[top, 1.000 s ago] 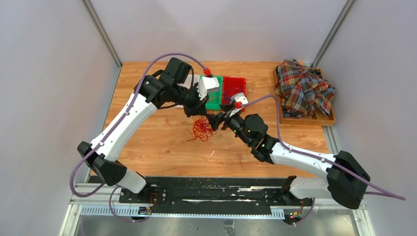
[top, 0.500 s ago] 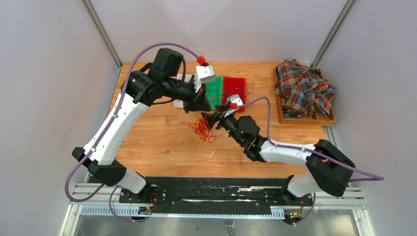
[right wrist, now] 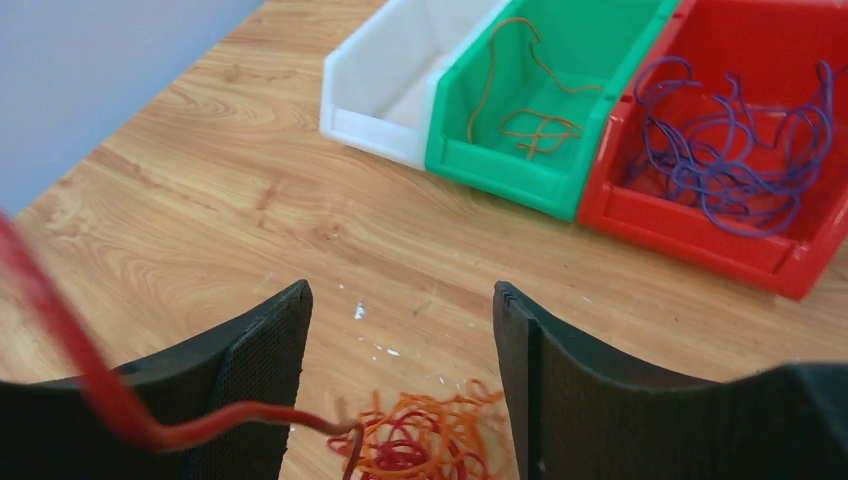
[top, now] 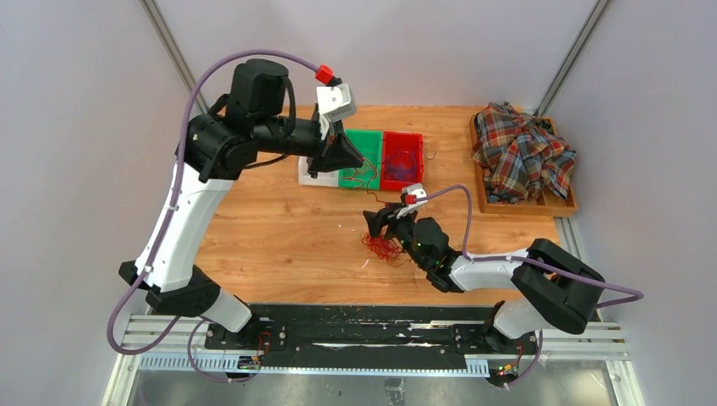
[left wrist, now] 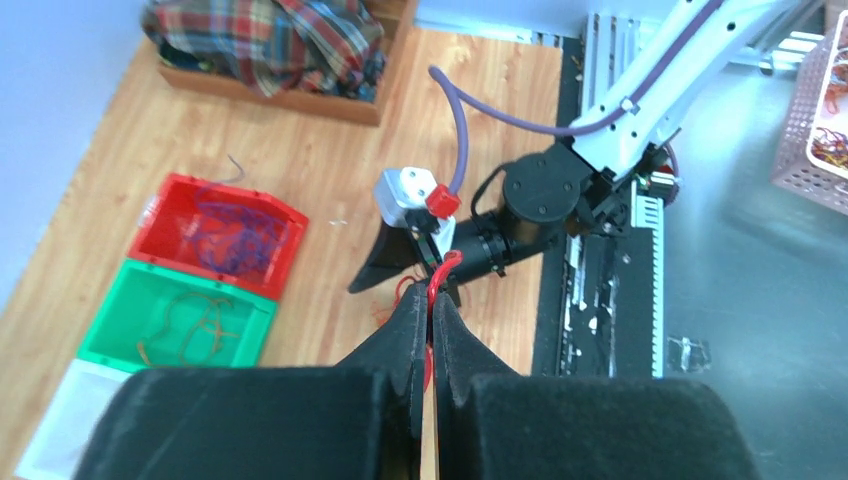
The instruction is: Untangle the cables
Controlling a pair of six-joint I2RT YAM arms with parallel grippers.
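The cables (top: 385, 247) form a small red and orange bunch (right wrist: 430, 440) on the wooden table, near the middle. My right gripper (top: 374, 225) hovers low over the bunch. Its jaws are open (right wrist: 400, 300), with the bunch showing between and beyond them, untouched by the pads. A single red cable (right wrist: 120, 410) runs slack from the bunch past the left finger. My left gripper (left wrist: 432, 300) is shut on that red cable (left wrist: 445, 265), raised high above the bins (top: 348, 161).
Three bins stand in a row at the back: white (top: 309, 173), green (top: 365, 144) with orange cords, red (top: 402, 148) with purple cords. A wooden tray (top: 526, 208) with a plaid cloth (top: 522, 152) sits at the right. A pink mesh basket (left wrist: 815, 100) lies off-table.
My left arm has lifted up, pulling a red cable. The bunch and my right gripper have shifted toward the near edge, and the right jaws have narrowed a little.
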